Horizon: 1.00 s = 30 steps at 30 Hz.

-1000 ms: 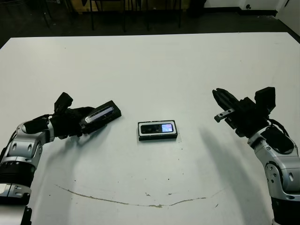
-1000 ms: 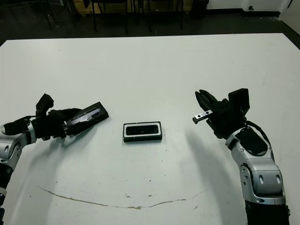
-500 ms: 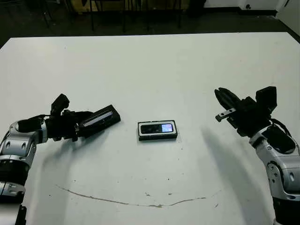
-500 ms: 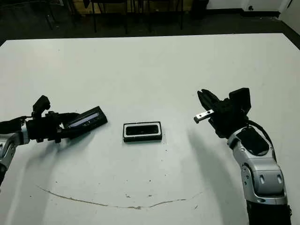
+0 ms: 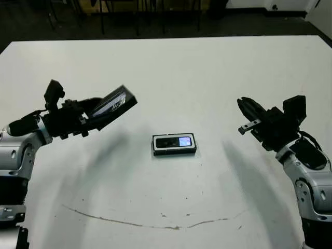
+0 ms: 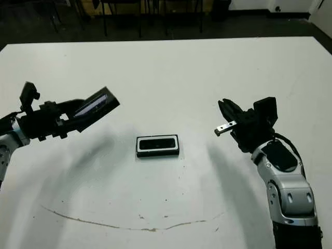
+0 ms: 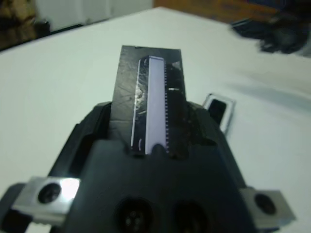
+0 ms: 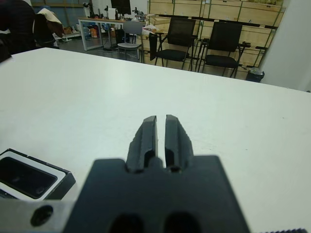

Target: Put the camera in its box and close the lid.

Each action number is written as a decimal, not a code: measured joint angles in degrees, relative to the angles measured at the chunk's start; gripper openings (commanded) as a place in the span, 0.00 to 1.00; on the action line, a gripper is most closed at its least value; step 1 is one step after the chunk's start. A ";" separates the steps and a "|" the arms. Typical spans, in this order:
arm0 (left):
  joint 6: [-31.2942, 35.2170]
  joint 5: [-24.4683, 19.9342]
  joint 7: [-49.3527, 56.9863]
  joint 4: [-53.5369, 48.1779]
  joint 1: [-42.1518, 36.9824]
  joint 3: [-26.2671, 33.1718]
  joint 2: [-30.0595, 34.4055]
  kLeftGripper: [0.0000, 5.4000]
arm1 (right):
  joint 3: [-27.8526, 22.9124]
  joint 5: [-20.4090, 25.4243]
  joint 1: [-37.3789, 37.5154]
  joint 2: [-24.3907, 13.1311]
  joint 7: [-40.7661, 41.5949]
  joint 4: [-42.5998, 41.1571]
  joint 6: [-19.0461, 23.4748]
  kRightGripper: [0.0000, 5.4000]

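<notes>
Fingers [image 5: 85,116] of the left gripper [image 5: 78,118] pinching the lid [image 5: 113,104], now lifting it off the table [image 5: 171,67] toward the left edge, readying closure over the camera [image 5: 174,141] lying in the box [image 5: 175,151] mid-table; right gripper [image 5: 249,115] pressed together, idling.

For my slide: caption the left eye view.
Left end effector holds the flat black lid aloft; slim black camera sits in its white-lined box.

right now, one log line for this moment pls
camera: in box | lid: held off table by left gripper | right gripper: shut, empty | box: uncovered
</notes>
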 measured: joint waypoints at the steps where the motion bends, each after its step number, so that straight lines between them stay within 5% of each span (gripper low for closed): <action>1: 0.38 0.06 -0.78 -0.41 -1.09 -0.72 0.45 0.51 | 0.12 -0.02 -0.02 0.01 -0.01 0.00 0.00 0.00; 13: 2.13 4.40 -6.40 5.60 -7.23 -13.09 -2.35 0.51 | 0.80 0.00 0.24 0.80 0.23 1.25 -2.43 0.00; 30: -3.95 7.70 -5.95 21.16 -7.29 -14.80 -9.36 0.51 | 1.21 -0.01 1.33 1.52 0.39 1.72 -2.53 0.00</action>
